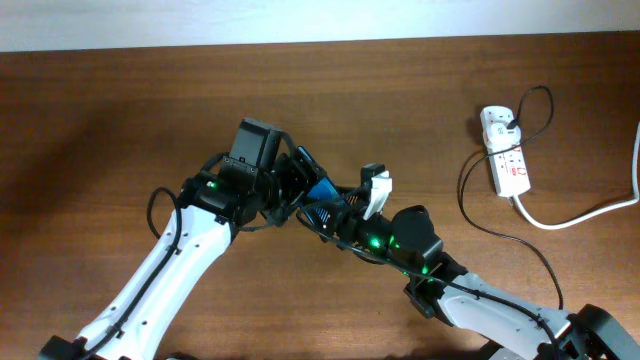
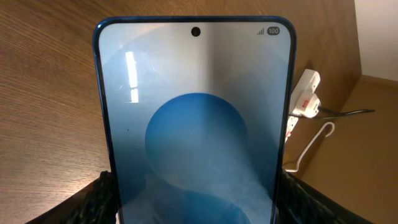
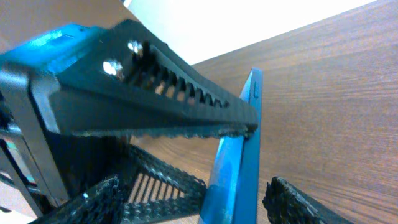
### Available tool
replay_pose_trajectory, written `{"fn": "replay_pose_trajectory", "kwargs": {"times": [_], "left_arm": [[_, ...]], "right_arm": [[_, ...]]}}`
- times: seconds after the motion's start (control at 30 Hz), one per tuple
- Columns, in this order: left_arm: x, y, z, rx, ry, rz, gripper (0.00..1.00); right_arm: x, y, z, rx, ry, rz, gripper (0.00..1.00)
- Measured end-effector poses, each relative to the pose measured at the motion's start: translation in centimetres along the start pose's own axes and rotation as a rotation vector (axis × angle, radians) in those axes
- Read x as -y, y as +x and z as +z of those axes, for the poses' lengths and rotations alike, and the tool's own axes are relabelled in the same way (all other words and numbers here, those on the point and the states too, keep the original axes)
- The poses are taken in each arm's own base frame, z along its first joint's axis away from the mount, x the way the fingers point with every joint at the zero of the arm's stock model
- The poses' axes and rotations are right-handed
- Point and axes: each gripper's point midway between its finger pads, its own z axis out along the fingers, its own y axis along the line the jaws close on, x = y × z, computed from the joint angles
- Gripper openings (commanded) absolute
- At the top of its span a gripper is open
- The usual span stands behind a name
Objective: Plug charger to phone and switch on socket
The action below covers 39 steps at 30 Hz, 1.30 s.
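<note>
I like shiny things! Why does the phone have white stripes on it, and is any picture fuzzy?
Left wrist view: the phone has a glossy screen that reflects a light as white streaks at its upper left. Right wrist view: everything sits very near the lens, so it looks soft. Overhead view: sharp and evenly lit.

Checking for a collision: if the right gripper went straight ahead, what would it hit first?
Likely the phone, its blue edge close ahead; the left gripper's finger lies just above it.

Blue phone, white socket w/ red marks, brown woodgrain table
</note>
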Motion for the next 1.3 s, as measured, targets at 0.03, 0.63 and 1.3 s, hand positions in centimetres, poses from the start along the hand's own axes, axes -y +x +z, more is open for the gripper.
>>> {"fn": "replay_pose_trajectory", "kwargs": {"times": [0.03, 0.63, 1.3], "left_arm": [[0.0, 0.0, 0.0, 0.0, 0.0, 0.001, 0.38], [0.9, -0.9, -0.7, 0.052, 0.036, -0.033, 0.49], [2.4, 0.9, -10.8, 0.212, 0.167, 0.385, 0.99]], "right_arm": [[-0.1, -0.1, 0.0, 0.001, -0.002, 0.005, 0.52], [0.7, 0.6, 0.2, -0.024, 0.012, 0.179, 0.04], [-4.0, -1.1, 0.1, -0.08, -0.172, 0.83, 0.04]]}}
